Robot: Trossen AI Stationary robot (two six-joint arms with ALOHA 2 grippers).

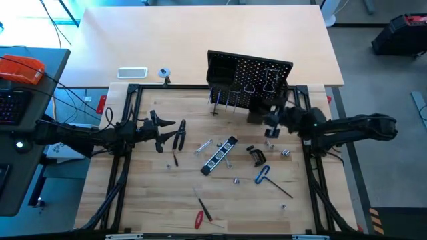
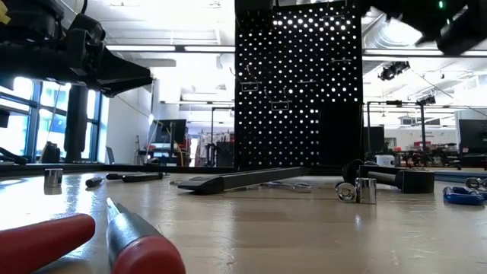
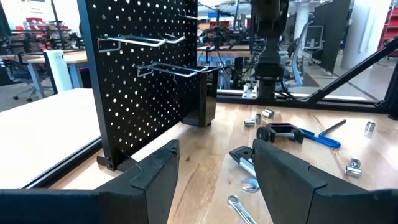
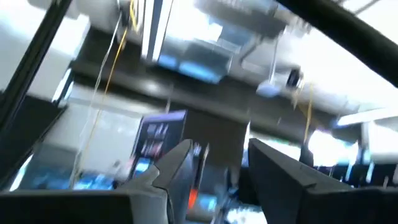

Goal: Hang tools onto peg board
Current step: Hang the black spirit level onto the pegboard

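Right now my left gripper [image 1: 162,125] hovers over the table's [image 1: 133,207] left side, fingers [image 3: 283,171] apart w/ nothing between them, just beside the black-handled pliers [image 1: 179,137]. My right gripper [image 1: 270,120] sits up by the peg board's [image 1: 250,77] right end, tilted toward the ceiling, fingers [image 4: 177,165] spread and empty. Peg board stands upright at the far edge w/ wire hooks [image 3: 134,42] and black bin [image 3: 202,93]. Bar level [image 1: 219,156], blue-handled hex key [image 1: 261,175], wrench [image 1: 204,146], 2 red-handled screwdrivers [image 1: 199,219] lie on the wood.

Two dark jointed arms, each with a blocky two-fingered black pincer [image 3: 214,180].
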